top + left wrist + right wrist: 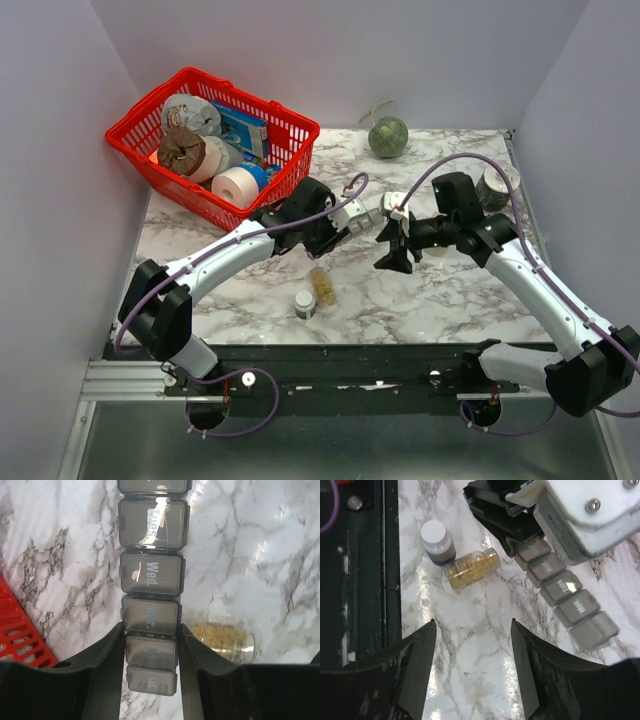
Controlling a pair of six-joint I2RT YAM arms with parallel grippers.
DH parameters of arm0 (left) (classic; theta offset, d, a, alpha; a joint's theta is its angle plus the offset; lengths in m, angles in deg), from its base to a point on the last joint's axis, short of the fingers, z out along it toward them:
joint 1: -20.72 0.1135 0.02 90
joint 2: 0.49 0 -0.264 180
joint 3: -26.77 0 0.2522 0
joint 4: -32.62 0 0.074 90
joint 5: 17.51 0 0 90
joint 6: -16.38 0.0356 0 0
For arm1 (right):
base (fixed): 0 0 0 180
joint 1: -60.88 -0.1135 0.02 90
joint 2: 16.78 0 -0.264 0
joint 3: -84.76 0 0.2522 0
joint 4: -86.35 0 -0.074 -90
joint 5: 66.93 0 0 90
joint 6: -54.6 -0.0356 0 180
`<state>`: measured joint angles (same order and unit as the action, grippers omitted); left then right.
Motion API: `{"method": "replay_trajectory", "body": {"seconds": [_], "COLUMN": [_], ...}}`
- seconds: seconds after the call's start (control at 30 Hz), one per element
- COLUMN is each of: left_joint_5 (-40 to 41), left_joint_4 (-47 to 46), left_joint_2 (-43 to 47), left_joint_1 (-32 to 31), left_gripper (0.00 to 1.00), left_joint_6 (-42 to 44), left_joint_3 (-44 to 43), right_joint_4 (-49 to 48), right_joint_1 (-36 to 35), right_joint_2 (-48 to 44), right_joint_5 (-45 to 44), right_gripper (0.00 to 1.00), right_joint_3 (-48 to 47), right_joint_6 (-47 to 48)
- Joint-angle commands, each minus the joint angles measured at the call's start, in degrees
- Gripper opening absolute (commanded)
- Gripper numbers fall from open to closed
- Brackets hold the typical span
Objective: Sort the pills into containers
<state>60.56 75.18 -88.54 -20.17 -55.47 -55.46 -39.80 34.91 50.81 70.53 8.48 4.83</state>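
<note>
Your left hand (151, 632) is clenched on the containers (151, 575), its dark fingers (107, 660) pressing both long sides of the strip near the Thur and Fri compartments. In that wrist view the strip's long axis runs from 6 to 12 o'clock, with Sat nearest you and Tues further out. Every visible lid is closed, and you cannot tell through the smoky plastic what lies inside. From above, the strip points from the left hand toward 3 o'clock, its free end just beside your right hand (472, 625), which is spread wide and grasps nothing. The pills (470, 569) sit in a clear vial (321, 285) lying on its side on the table (470, 645), at 6 o'clock from the left hand, with a white-capped bottle (436, 541) upright just beside it.
</note>
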Motion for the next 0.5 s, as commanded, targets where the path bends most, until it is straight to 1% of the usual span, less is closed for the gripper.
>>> {"method": "replay_trajectory", "body": {"seconds": [0.0, 0.03, 0.1, 0.13, 0.17, 0.23, 0.27, 0.33, 0.47], "left_joint_5": [8.13, 9.54, 11.21, 11.48, 13.57, 13.77, 13.86, 13.68, 15.26], "left_joint_4": [-8.75, -9.37, -9.73, -9.29, -8.94, -7.89, -6.40, -4.99, -5.15], "left_joint_2": [1.39, 0.96, -1.50, -2.64, -4.74, -7.12, -9.66, -11.96, -16.70], "left_joint_1": [-0.07, -0.07, -0.07, -0.07, -0.07, -0.33, -0.25, -1.12, -3.05], "left_gripper": [0.00, 0.00, 0.00, 0.00, 0.00, 0.00, 0.00, 0.00, 0.00], "left_joint_6": [-16.71, -22.84, -27.97, -33.48, -36.49, -41.16, -44.40, -45.92, -49.17], "left_joint_3": [0.53, 0.35, -0.43, -1.74, -2.28, -4.46, -5.35, -7.80, -9.49], "right_joint_4": [-11.68, -11.71, -12.23, -13.80, -14.25, -15.83, -16.53, -18.55, -20.76], "right_joint_1": [1.28, 1.71, 3.65, 4.52, 6.45, 9.00, 11.54, 13.49, 15.34], "right_joint_2": [-1.85, -2.02, -3.08, -3.52, -3.78, -4.84, -5.19, -6.33, -7.39], "right_joint_5": [-6.23, -6.85, -9.04, -10.45, -12.98, -13.18, -13.01, -11.69, -11.52], "right_gripper": [0.72, 0.72, 0.72, 0.72, 0.74, 0.74, 0.74, 0.74, 0.75], "right_joint_3": [2.04, 1.97, 1.79, 1.88, 1.88, 2.66, 3.36, 4.68, 8.28], "right_joint_6": [-23.56, -24.49, -27.63, -29.40, -30.98, -33.19, -33.98, -35.48, -36.10]}}
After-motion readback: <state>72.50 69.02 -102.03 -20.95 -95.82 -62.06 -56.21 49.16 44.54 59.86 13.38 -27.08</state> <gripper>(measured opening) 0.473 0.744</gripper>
